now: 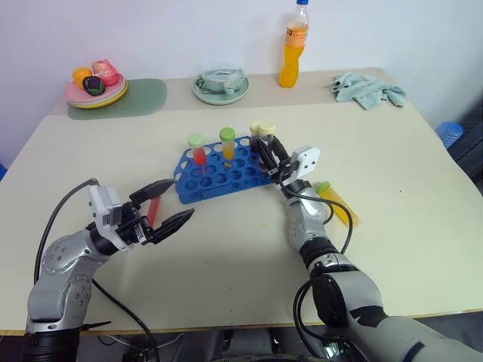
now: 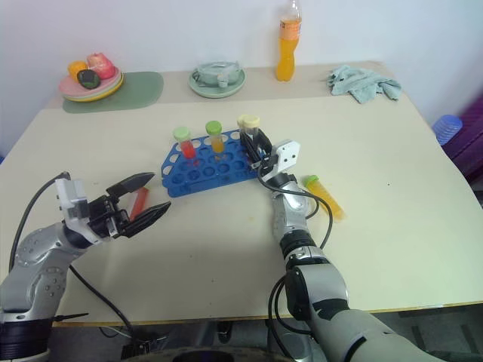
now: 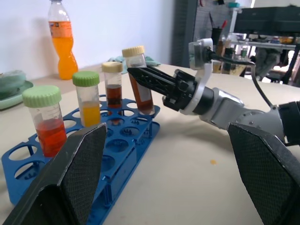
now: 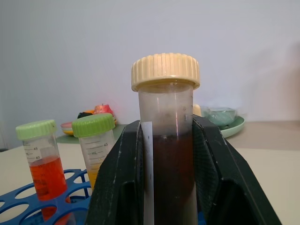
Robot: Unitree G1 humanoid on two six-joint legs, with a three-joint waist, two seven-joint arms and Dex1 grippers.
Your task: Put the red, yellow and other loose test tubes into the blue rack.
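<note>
While the right hand (image 1: 266,154) grips it, the brown tube (image 3: 140,79) stands seemingly upright, cap up.

Head stereo overhead; wrist close-ups.

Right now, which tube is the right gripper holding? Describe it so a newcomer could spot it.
Start at the blue rack mid-table and go to its end nearest the right gripper. The held tube is clamped there, above the rack's holes. Its cream cap and dark brown liquid match one neighbour, but only this one sits between black fingers.
</note>
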